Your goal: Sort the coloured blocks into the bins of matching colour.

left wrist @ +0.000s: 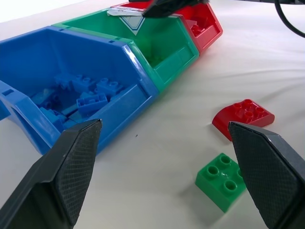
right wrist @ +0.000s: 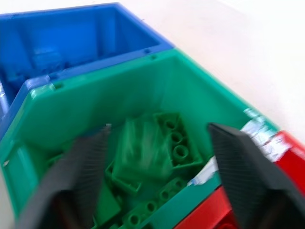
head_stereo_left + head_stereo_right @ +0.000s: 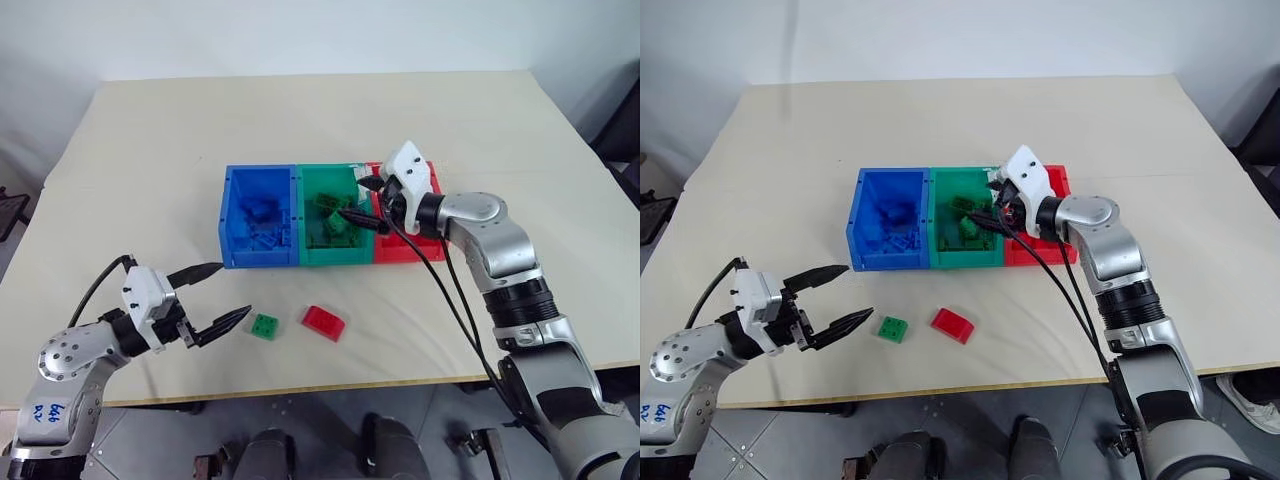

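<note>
Pale cream tabletop, smooth and matte, carries 3 glossy plastic bins joined in a row, with a plain light wall behind. Each bin is a rectangular open-topped box with sloped walls: the blue bin on the robot's left, the green bin in the middle, the red bin on the right. Studded blue bricks lie heaped on the blue bin's floor, and a pile of green studded bricks fills the bottom of the green one, smeared by blur in the right wrist view. A white label sits on the green bin's rim, partly covered by a dark fingertip.

On the table in front of the bins lie 2 loose blocks, near each other but apart: a square green block with 4 round studs, and a red block with a curved, rounded top and studs.

The left gripper hangs just beside the green block, its 2 black textured fingers spread wide and empty. The right gripper hovers over the green bin's right side, fingers parted with nothing between them; its arm and black cables hide most of the red bin.
</note>
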